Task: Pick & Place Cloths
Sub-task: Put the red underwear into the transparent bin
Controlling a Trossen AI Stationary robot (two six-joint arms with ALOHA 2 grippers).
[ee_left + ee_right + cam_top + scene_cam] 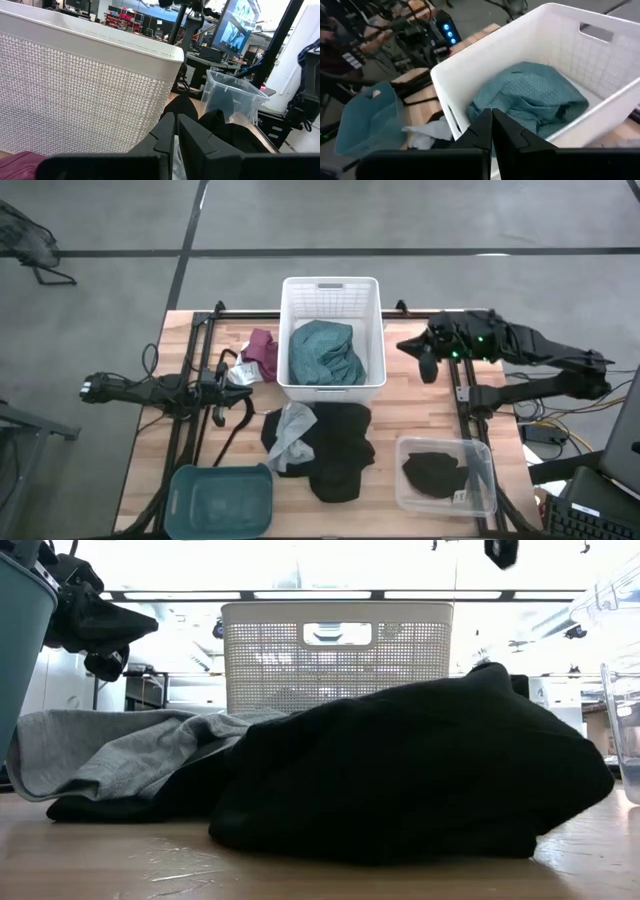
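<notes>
At the table's middle: black cloth (335,445) and grey cloth (292,430) heaped, unsorted.
From the clenched, empty left gripper (232,373) the heap lies around four o'clock, nearer than from the clenched, empty right gripper (412,346), whose own bearing to it is seven o'clock.

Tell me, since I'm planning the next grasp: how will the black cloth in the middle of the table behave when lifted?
The black cloth lies slumped in soft folds, so it will probably hang limp and drape. It overlaps the grey cloth, so lifting it may drag that along. It looks bulky, yet fabric like this is likely light.
</notes>
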